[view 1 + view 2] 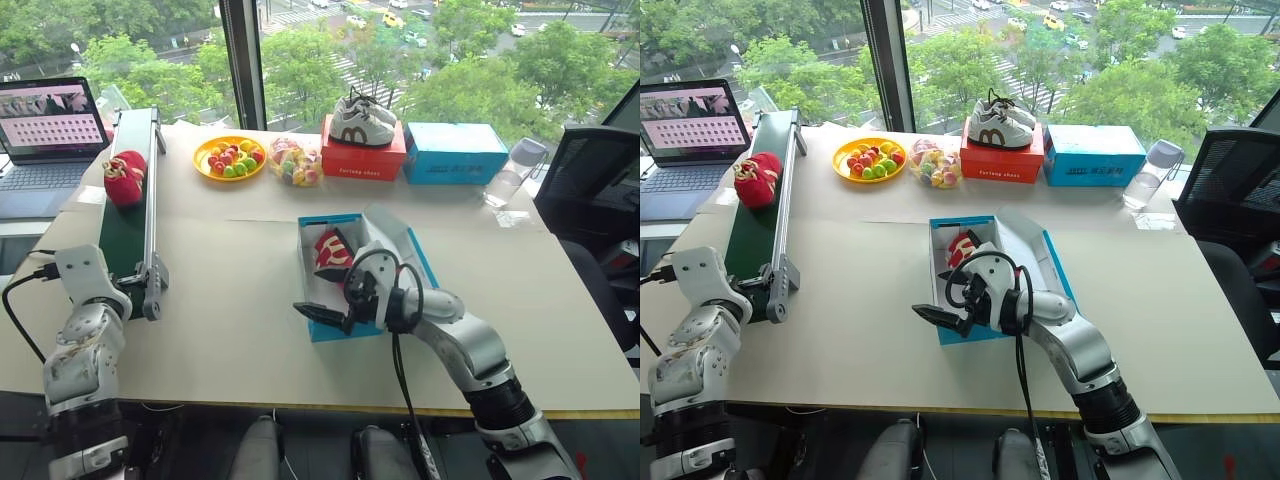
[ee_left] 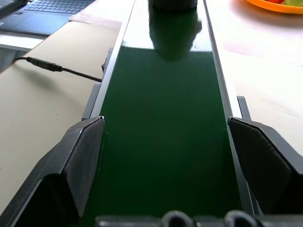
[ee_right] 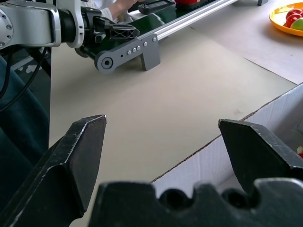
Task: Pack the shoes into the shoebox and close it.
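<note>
Over shoebox (image 1: pixel 322 328) corner, right gripper (image 1: pixel 318 315) level, open

Beige table (image 1: pixel 230 300) — conveyor (image 1: pixel 135 200), fruit plate (image 1: pixel 230 158), shoebox (image 1: pixel 325 322), laptop (image 1: pixel 45 140).

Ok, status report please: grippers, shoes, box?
Left gripper open over the belt. Right gripper open beside the blue box. One shoe inside, second shoe on the belt. Lid open.
</note>
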`<state>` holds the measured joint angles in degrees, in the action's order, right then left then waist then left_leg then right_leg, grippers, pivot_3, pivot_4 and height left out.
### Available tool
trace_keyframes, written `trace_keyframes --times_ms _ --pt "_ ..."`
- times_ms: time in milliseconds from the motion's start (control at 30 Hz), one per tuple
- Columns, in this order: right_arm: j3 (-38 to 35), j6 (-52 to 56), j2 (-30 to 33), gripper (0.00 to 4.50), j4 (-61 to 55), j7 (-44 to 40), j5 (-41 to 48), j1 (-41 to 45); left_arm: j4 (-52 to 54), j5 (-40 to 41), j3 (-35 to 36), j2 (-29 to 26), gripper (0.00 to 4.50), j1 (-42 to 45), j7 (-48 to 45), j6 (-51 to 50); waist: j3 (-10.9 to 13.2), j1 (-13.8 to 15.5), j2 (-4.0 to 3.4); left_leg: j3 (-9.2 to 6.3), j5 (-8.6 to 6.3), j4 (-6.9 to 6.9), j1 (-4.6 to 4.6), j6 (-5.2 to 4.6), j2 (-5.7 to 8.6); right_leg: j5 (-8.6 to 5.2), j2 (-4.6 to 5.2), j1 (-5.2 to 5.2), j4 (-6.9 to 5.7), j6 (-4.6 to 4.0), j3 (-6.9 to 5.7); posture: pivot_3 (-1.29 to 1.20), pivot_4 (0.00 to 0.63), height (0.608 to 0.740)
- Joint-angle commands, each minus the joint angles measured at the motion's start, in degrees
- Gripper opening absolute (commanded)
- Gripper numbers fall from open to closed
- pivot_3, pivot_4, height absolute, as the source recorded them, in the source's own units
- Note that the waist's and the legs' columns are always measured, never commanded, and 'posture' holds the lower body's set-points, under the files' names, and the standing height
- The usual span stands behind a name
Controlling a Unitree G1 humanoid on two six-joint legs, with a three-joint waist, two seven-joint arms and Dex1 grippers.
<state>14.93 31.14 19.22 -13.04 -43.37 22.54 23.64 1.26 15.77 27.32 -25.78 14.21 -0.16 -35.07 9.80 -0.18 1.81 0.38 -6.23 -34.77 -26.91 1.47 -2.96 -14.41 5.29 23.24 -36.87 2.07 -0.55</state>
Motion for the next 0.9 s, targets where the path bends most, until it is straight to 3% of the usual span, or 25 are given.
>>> trace_keyframes --times_ms 33,867,900 --pt "-0.6 -0.12 -0.17 4.5 -2.57 0.24 0.16 0.59 0.37 -0.91 0.57 -1.06 4.48 1.01 0.04 1.86 0.0 0.0 0.0 0.0 0.0 0.0 0.0 0.0 0.0 0.0 0.0 0.0 0.0 0.0 0.0 0.0 0.15 0.736" --pt "-2.67 2.1 -1.09 4.5 -4.98 1.87 2.97 1.83 -1.54 -1.31 -1.67 -0.6 4.48 1.65 -1.51 1.07 0.0 0.07 0.0 0.0 0.0 -0.01 0.04 0.0 0.0 0.0 0.0 -0.04 -0.03 0.0 0.0 0.0 0.15 0.736" --pt "-2.79 2.2 -1.0 4.5 -5.14 1.93 3.0 1.86 -1.2 -0.77 -1.43 -0.15 4.23 1.94 -1.48 1.06 0.0 0.08 0.0 0.0 0.0 -0.01 0.06 0.0 0.0 0.0 0.0 -0.05 -0.03 0.0 0.0 0.0 0.15 0.736"
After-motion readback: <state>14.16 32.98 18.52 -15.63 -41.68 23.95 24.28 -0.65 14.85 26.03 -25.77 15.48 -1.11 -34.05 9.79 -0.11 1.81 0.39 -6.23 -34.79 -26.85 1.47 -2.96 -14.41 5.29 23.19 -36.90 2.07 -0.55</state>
